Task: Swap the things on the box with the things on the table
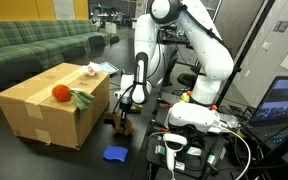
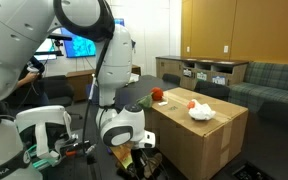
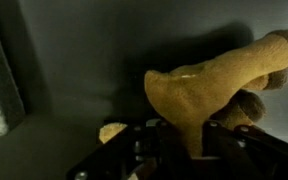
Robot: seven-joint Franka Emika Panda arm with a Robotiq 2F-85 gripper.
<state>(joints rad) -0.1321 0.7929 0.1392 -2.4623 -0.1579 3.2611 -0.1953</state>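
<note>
From my seat I see the box (image 1: 44, 108) sitting closed on the black table (image 1: 29, 155), with a green sofa (image 1: 34, 45) behind it. On its lid lie three things: a round orange-red fruit (image 1: 59, 92) near the front edge, a green leafy piece (image 1: 81, 99) just beside it, and a small white and pink item (image 1: 90, 69) towards the far corner. In both exterior views the arm reaches down past the box's side, and the gripper (image 1: 125, 108) hangs low over the table, near the box but apart from it. Under it sits a tan plush toy (image 3: 209, 85), which the wrist view shows best: the toy's body rises up and to the right across the picture, and its lower end runs down between the jaws, which stand on either side of it. The picture is dim there, but the jaws are closing on the plush. The toy lies against the dark tabletop, and a smaller tan lump shows low and to the left of it, too blurred for me to name. A flat blue object (image 1: 115, 153) lies on the table nearer the camera, well apart from the box and a little way from the gripper
</note>
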